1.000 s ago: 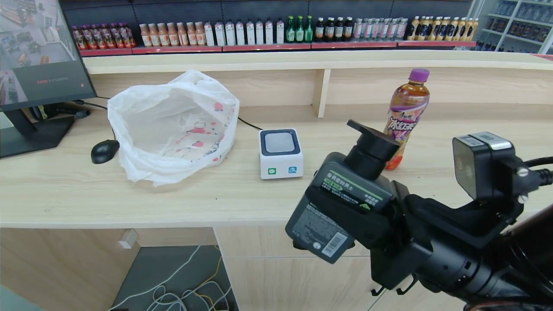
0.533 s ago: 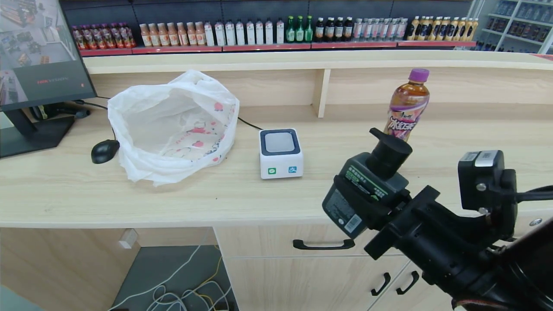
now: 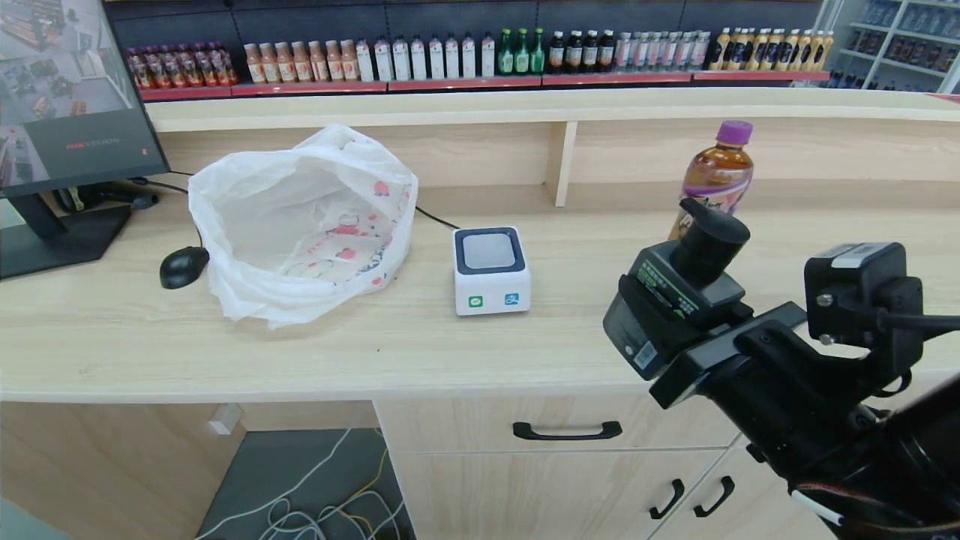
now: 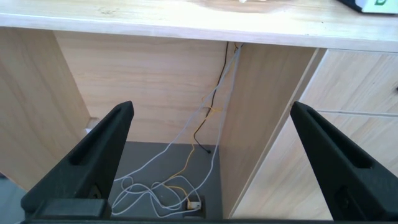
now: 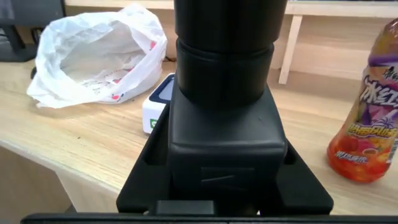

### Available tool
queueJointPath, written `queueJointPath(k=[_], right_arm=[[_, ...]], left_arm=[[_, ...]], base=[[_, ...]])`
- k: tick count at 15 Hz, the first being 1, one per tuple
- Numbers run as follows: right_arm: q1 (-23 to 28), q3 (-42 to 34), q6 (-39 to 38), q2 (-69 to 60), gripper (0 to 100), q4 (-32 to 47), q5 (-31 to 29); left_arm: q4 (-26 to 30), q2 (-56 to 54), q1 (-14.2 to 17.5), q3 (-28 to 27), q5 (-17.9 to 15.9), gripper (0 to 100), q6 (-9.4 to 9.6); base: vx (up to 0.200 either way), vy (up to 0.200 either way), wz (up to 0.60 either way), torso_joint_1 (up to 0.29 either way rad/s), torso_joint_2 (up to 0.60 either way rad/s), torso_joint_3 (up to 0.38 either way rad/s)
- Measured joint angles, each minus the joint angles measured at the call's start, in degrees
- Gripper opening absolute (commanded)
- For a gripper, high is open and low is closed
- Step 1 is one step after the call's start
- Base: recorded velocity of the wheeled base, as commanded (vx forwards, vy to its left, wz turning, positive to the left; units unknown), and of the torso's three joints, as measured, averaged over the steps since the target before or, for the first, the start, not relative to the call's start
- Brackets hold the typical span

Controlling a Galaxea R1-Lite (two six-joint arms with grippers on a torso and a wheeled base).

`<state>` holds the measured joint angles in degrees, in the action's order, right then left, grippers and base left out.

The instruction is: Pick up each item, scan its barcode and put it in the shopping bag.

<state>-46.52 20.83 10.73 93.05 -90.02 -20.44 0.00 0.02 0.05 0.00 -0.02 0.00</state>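
One boxy, dark plastic bottle [image 3: 654, 301] in right pincer [image 3: 703, 339]

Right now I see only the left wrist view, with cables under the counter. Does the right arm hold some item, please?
Observer: Yes. The right gripper is shut on a dark pump bottle, which is held tilted.
Operator: Where is the scanner from that bottle?
Observer: The white scanner stands on the counter, to the robot's left of the bottle and apart from it.
Operator: And the shopping bag?
Observer: The shopping bag sits farther left, beyond the scanner, with its mouth open.
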Motion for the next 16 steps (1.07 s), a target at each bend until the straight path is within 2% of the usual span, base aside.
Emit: queueJointPath(k=[3,10,12,16], right_arm=[[0.7,-0.5,-0.6,0.0,0,0.0,-4.2],[1.1,0.6,-2.6,0.1,0,0.1,-4.1],[1.1,1.8,-2.1,0.1,0,0.0,-4.1],[2.1,6.6,5.1,0.5,0,0.0,-3.9]], left_arm=[[0.0,0.0,0.0,0.0,0.0,100,-0.02],[0.0,0.0,0.0,0.0,0.0,100,-0.07],[0.0,0.0,0.0,0.0,0.0,100,-0.02],[0.0,0.0,0.0,0.0,0.0,100,0.00]], base=[[0.000,0.200,0.00,0.004,0.00,0.004],[0.000,0.200,0.00,0.004,0.00,0.002],[0.000,0.000,0.00,0.000,0.00,0.000],[0.000,0.000,0.00,0.000,0.00,0.000]])
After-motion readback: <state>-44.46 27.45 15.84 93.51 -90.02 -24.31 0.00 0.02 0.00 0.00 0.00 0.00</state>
